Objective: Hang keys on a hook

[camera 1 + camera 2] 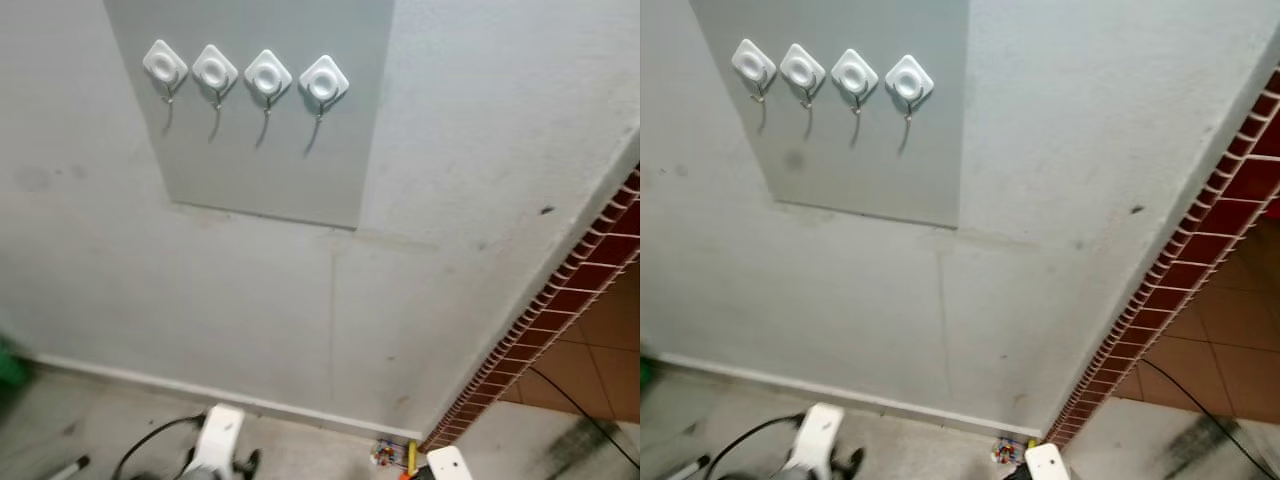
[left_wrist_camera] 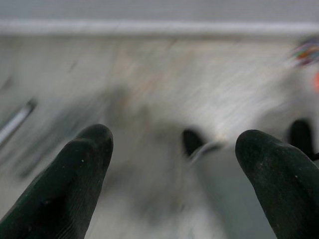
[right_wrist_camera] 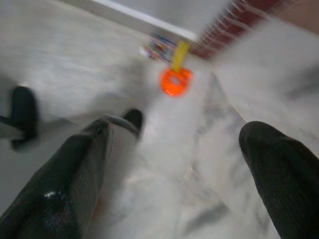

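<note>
A row of several white diamond-shaped hooks (image 1: 268, 73) sits on a grey panel (image 1: 270, 150) high on the wall, and all of them hang bare. The keys (image 1: 385, 455), a colourful bunch with a yellow strap (image 3: 180, 52) and an orange ring (image 3: 175, 81), lie on the floor at the foot of the wall. My right gripper (image 3: 179, 134) hangs open above the floor, short of the keys, with nothing between its fingers. My left gripper (image 2: 174, 149) is also open and holds nothing, high above the floor. Both wrist views are blurred.
A red tiled wall edge (image 1: 590, 260) runs diagonally on the right, with orange floor tiles (image 1: 600, 360) and a black cable (image 1: 580, 405) beyond. A white skirting (image 1: 200, 392) lines the wall's foot. Another black cable (image 1: 150, 440) and a green object (image 1: 8, 365) lie at the left.
</note>
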Available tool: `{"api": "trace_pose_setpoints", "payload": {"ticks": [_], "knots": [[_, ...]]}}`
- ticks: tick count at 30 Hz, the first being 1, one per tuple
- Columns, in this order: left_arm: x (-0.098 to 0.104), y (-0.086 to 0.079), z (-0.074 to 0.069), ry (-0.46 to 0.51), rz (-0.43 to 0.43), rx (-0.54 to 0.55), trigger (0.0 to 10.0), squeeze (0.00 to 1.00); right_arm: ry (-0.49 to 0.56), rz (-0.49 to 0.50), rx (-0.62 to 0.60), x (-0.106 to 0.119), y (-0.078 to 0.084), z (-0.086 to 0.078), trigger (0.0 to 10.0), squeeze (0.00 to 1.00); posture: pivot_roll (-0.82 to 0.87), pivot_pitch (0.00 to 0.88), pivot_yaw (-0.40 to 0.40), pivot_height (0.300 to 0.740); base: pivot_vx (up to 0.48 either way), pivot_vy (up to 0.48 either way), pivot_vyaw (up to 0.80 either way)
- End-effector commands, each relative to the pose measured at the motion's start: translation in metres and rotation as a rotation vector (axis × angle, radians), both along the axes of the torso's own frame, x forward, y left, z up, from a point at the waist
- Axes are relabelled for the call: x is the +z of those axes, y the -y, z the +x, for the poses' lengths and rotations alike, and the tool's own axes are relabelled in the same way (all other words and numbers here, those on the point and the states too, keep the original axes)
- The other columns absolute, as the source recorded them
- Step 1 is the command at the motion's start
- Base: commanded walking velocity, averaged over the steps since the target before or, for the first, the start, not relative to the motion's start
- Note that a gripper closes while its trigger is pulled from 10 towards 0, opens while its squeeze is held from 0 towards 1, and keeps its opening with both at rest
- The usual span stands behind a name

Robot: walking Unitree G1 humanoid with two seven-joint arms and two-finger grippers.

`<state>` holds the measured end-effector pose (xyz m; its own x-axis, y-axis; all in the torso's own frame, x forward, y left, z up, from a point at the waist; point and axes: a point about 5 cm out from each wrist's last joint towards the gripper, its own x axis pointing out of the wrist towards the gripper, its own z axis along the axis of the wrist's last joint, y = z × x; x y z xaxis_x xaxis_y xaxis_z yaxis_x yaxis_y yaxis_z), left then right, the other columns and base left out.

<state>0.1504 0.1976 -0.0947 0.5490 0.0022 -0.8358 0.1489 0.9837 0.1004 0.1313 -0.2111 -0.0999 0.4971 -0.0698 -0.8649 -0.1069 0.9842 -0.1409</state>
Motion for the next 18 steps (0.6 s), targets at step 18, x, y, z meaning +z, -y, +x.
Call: {"api": "trace_pose_setpoints", "payload": {"ticks": [18], "knots": [[0.011, 0.02, 0.028, 0.108, -0.014, -0.092, 10.0, 0.0, 0.043, 0.018, 0.033, 0.002, -0.006, 0.005, 10.0, 0.0, -0.02, 0.0, 0.017, 0.74, 0.0, 0.0, 0.0]]}}
